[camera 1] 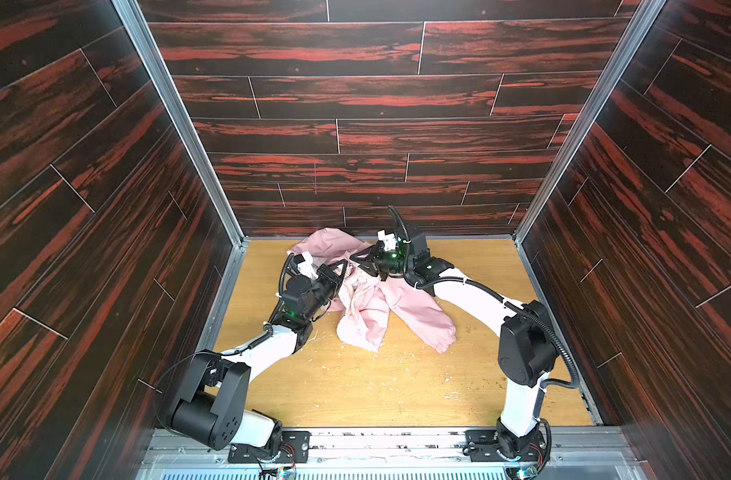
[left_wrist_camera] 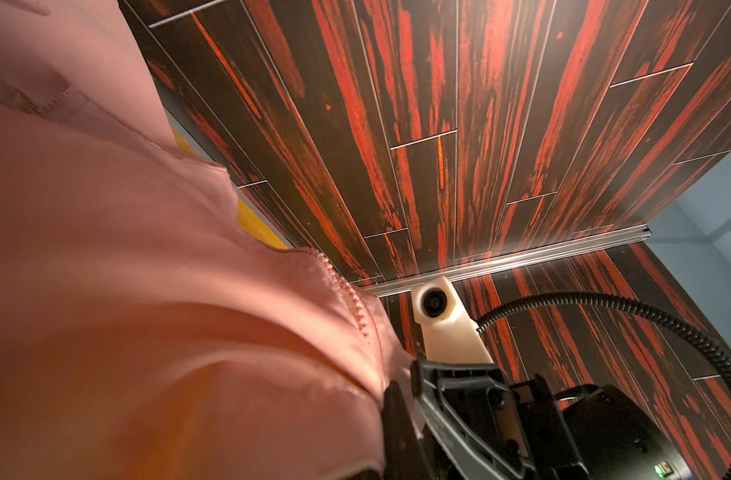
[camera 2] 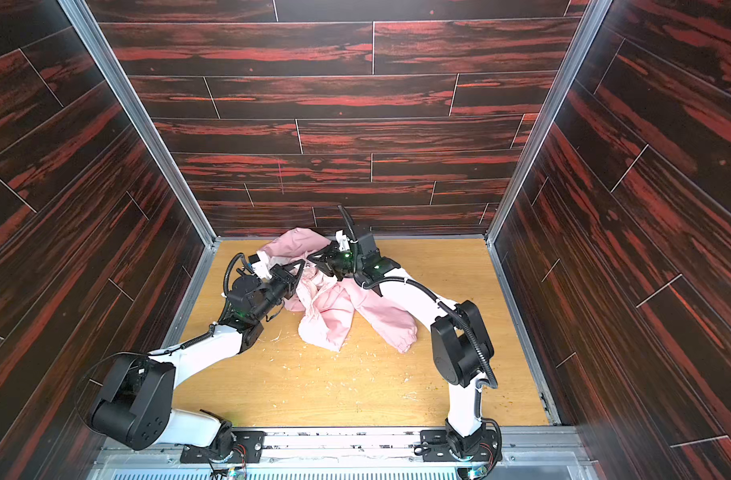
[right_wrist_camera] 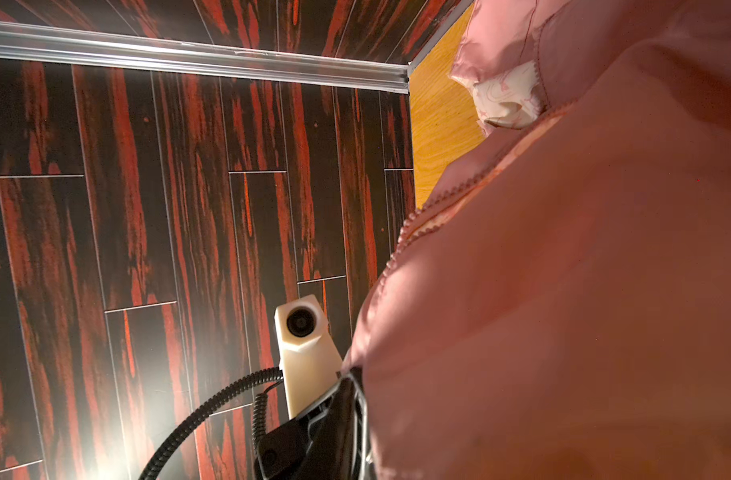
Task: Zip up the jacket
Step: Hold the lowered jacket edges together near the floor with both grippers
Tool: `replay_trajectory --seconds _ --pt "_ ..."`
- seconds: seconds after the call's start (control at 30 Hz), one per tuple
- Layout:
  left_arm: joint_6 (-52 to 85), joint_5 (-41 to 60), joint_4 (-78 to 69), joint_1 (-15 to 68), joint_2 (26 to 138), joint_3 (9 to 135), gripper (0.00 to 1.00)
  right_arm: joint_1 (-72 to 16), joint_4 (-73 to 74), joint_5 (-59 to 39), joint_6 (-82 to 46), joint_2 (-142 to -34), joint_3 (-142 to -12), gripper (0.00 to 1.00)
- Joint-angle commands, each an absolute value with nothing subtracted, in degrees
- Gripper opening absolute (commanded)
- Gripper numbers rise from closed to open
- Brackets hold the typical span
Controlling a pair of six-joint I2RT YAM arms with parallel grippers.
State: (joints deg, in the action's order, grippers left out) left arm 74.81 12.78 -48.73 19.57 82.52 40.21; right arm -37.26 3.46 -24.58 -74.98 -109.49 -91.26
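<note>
Left gripper (camera 1: 344, 266) clenched on the jacket (camera 1: 401, 303), crumpled at the far end of the table (camera 1: 355, 386).
Whether the right gripper (camera 1: 354, 257) grips, I cannot tell; bare zipper teeth (left_wrist_camera: 357, 307) look unjoined, so zipping seems undone.

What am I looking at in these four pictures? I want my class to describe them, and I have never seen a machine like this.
These are two robot arms, the left arm and the right arm, mounted at the near edge of a wooden table inside a booth with dark red walls. Each arm ends in a two-fingered gripper.

Two pictures come from one camera head above, so they look nearly alike. The other two come from small cameras on the arms' wrists, so close that pink cloth fills much of them.

A crumpled pink jacket lies on the table. The left gripper is shut on its cloth. The right gripper meets it there, but whether it grips cannot be told. A row of zipper teeth shows along the cloth's edge.
</note>
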Motion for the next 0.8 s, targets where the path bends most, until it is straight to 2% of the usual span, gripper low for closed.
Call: replay_trajectory --seconds 0.0,0.2,0.5,0.77 --pt "74.09 12.12 -51.36 19.72 81.03 39.81 0.0 -37.44 3.51 -26.01 -75.89 -105.62 -90.45 0.24" --pt "74.11 11.87 -51.8 19.71 80.89 39.56 0.0 -37.38 4.18 -27.04 -76.9 -105.36 -89.54 0.2" --pt "74.0 11.58 -51.89 19.69 80.28 38.94 0.0 -36.71 7.35 -27.14 -79.53 -104.1 -86.31 0.22" --pt "74.53 12.07 -52.37 19.7 80.55 38.56 0.0 -36.04 8.44 -26.64 -80.31 -104.5 -87.19 0.29"
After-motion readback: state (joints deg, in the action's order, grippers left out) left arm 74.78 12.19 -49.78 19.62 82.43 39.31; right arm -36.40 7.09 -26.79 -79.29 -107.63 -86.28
